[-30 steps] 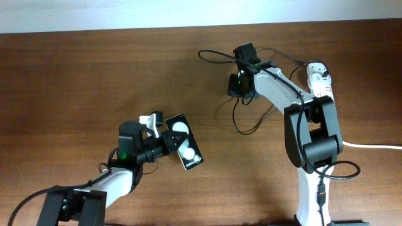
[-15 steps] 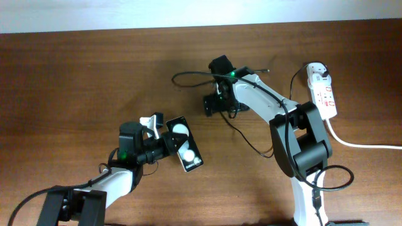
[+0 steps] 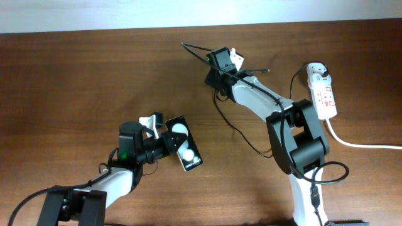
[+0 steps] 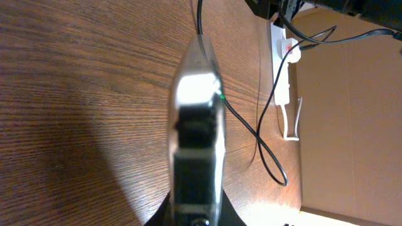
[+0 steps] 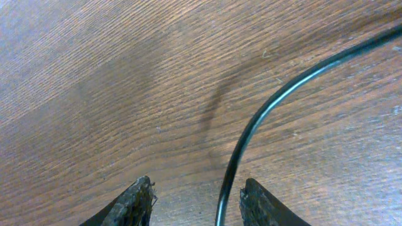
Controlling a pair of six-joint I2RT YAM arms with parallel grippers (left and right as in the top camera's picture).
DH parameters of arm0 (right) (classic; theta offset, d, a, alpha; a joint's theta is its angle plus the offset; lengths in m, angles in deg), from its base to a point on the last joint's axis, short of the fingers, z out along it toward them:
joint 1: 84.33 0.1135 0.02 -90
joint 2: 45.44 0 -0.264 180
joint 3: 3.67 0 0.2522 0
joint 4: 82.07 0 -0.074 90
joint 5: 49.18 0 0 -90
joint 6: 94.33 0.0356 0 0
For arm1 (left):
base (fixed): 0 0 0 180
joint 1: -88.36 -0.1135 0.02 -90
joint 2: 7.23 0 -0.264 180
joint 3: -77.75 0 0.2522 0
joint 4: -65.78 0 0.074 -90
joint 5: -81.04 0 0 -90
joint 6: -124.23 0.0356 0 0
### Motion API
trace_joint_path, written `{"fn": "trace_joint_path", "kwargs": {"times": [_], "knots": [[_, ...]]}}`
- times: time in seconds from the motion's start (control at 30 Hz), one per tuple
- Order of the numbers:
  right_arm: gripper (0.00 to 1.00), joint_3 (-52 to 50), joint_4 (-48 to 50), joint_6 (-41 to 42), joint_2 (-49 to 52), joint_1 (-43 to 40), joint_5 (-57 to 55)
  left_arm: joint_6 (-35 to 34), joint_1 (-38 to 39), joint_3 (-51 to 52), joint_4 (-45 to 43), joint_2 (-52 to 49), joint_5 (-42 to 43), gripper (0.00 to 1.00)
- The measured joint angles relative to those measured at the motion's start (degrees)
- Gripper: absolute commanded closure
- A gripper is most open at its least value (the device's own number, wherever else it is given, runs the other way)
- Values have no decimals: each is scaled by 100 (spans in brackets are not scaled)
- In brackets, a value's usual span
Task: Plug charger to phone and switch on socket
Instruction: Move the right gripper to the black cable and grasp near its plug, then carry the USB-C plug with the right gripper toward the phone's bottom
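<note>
- overhead: left gripper (image 3: 167,142) clamped on the phone (image 3: 186,152), left of centre. socket (image 3: 323,95) far right. charger cable (image 3: 239,129) loops past the right gripper (image 3: 213,69).
- left wrist: phone (image 4: 196,119) edge-on. stiff and glossy, so probably slippery. i'd hold it by the long edges.
- right wrist: fingers (image 5: 137,199) apart, charger cable (image 5: 251,135) between them, unpinched. looks limp and light, so i'd take it near the tip.

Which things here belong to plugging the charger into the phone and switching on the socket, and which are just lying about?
For the job:
- phone, held in the left gripper
- black charger cable, passing between the open fingers of the right gripper
- white power strip

Merely there, not handled:
- wooden table
- the strip's thick white cord
</note>
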Motion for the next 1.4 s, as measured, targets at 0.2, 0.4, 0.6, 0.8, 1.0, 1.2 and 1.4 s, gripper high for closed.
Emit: {"fn": "trace_joint_path", "kwargs": {"times": [0.2,0.4,0.6,0.8,1.0,1.2,1.4], "knots": [[96,0,120,-208,269,0,35,0,0,0,20,0,-96,100],[96,111,-2957,-1803,-173,0,640,2,0,-2,-59,0,-81,100],[20,33,-4376,-3410,-210,155,1228,2,0,-7,-197,0,269,99],[2,415,-4203,-2396,-229,177,-33,2,0,-7,-197,0,289,98],[23,1021,-3624,-341,-199,-634,-723,2,0,-7,-197,0,291,98],[40,1021,-3416,157,125,-1189,-107,2,0,-7,-197,0,286,98],[66,1069,-3364,332,387,-1187,267,2,0,-7,-197,0,284,97]]}}
